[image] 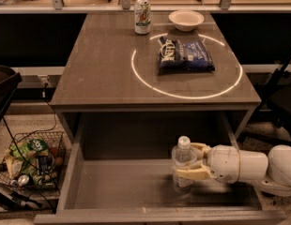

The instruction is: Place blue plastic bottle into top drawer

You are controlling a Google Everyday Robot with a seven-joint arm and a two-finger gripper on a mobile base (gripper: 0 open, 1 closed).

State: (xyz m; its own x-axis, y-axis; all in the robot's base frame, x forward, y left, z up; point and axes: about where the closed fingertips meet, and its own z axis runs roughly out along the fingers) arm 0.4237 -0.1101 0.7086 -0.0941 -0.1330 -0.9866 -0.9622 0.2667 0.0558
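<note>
The blue plastic bottle [183, 166] is clear with a white cap and stands upright inside the open top drawer [122, 191], toward its right side. My gripper [191, 162] reaches in from the right, with its cream fingers [192, 173] closed around the bottle's body. The bottle's base is at or just above the drawer floor; I cannot tell whether it touches. The white arm extends off to the lower right.
On the table top [98, 74] stand a green-and-white can [142, 16], a white bowl [186, 19] and a dark blue chip bag [185, 56] inside a lit ring. A wire basket [30, 165] of litter sits on the floor at the left.
</note>
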